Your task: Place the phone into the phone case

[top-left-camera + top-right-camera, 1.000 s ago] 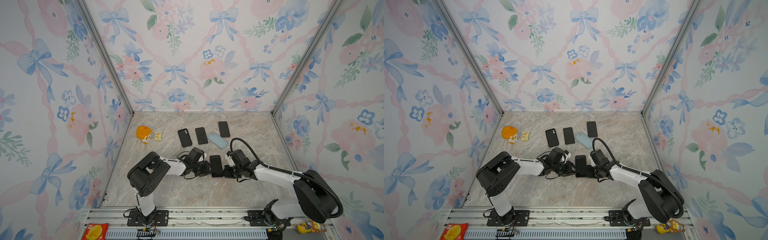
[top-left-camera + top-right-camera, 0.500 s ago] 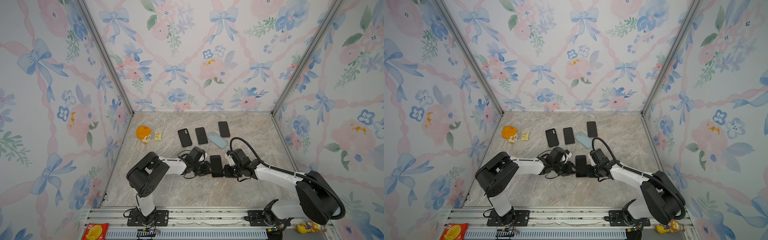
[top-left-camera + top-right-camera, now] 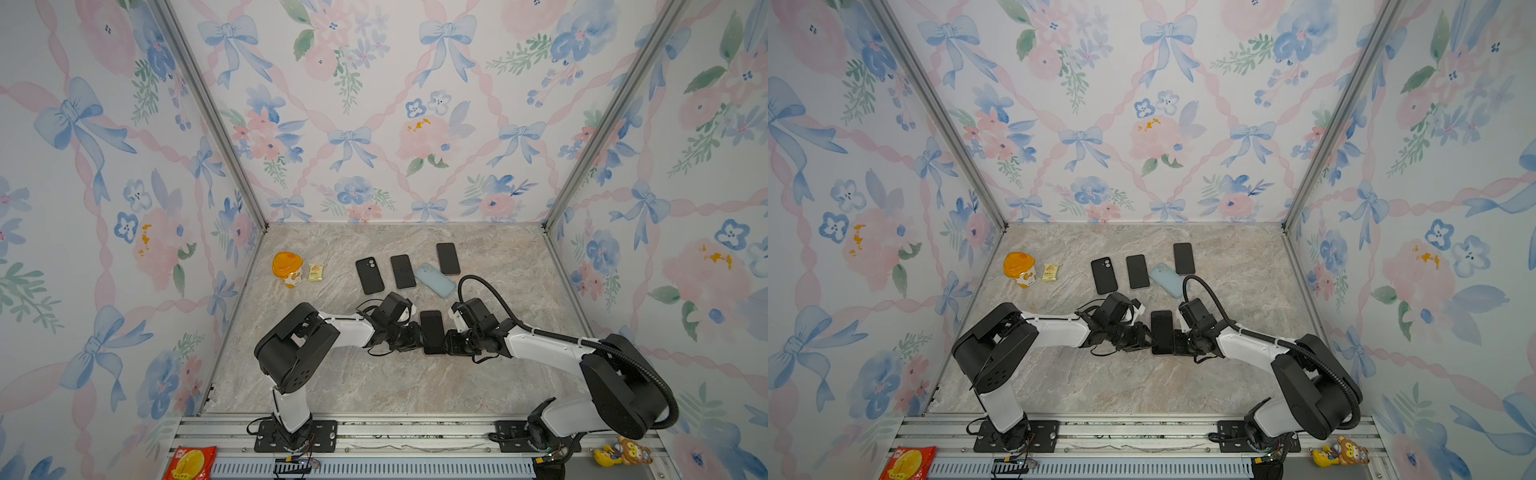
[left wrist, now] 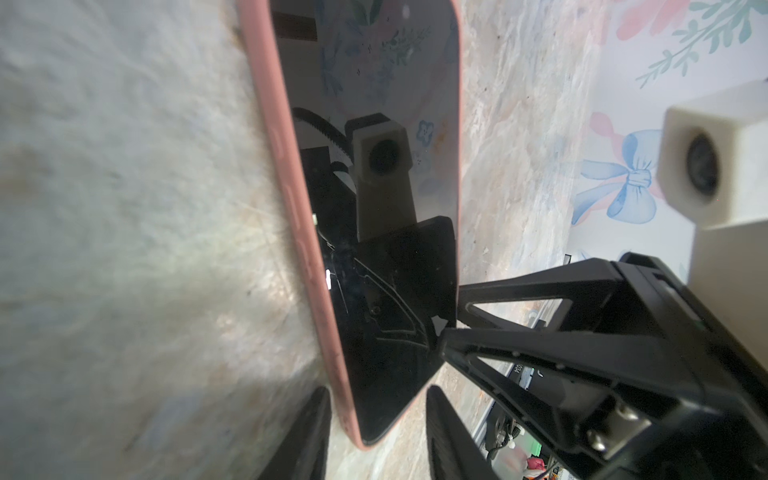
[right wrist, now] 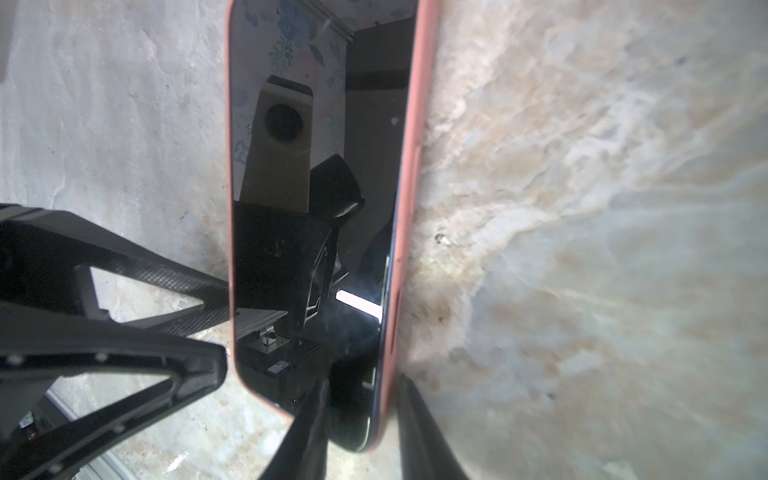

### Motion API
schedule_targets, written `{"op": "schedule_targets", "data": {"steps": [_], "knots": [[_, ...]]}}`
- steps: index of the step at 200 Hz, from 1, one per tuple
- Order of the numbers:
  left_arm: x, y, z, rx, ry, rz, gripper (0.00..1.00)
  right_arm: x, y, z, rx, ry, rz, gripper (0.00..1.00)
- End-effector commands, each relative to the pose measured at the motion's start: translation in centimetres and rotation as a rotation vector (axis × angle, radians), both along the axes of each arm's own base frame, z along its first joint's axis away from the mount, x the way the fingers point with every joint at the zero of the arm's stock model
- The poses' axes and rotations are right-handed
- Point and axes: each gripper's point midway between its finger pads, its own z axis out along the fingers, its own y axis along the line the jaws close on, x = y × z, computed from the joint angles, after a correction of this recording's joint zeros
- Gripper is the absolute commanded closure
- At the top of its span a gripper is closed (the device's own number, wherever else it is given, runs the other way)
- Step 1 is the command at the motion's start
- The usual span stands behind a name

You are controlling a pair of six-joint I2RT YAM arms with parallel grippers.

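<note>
Two grippers flank the glossy black phone (image 3: 432,332) lying between them in its salmon-pink case (image 4: 291,199) on the marbled surface (image 3: 374,382): left gripper (image 4: 378,390) spread, right gripper (image 5: 362,378) newly spread too, so we judge seating nearly done.

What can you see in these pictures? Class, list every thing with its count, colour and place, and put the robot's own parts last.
cased phone: one, black screen in a pink case, flat on the table between both grippers
black phones or cases: three, black, in a row farther back
light blue case: one, light blue, slanted within that row
cup: one, orange lid, back left of the table
packet: one, yellow, just right of the cup
snack bag: one, red and yellow, front rail, left
toy figure: one, yellow and brown, front rail, right
table: one, beige marble
walls: three, floral
left gripper: one, black, at the cased phone's left edge
right gripper: one, black, at its right edge
</note>
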Motion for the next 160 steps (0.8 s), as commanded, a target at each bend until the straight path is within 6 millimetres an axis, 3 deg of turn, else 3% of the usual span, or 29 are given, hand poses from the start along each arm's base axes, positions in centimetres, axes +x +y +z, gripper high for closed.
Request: {"op": "schedule_targets", "data": {"steps": [1, 80, 102, 132, 160], "knots": [[-0.8, 0.5, -1.8, 0.048, 0.042, -0.012, 0.60, -0.5, -0.2, -1.1, -0.004, 0.030, -0.006, 0.72], [-0.7, 0.3, -1.9, 0.040, 0.041, -0.013, 0.60, -0.8, -0.4, -1.4, -0.010, 0.037, -0.009, 0.79], [-0.5, 0.7, -1.6, 0.060, 0.021, -0.006, 0.60, -0.8, -1.0, -0.6, -0.034, 0.034, -0.005, 0.78], [1.3, 2.2, -1.0, 0.124, -0.033, 0.015, 0.59, 1.8, -2.9, 3.1, -0.034, -0.083, -0.036, 0.70], [3.9, 3.2, -1.1, 0.132, -0.037, 0.043, 0.58, 4.6, -2.3, 4.8, 0.017, -0.134, -0.027, 0.65]]}}
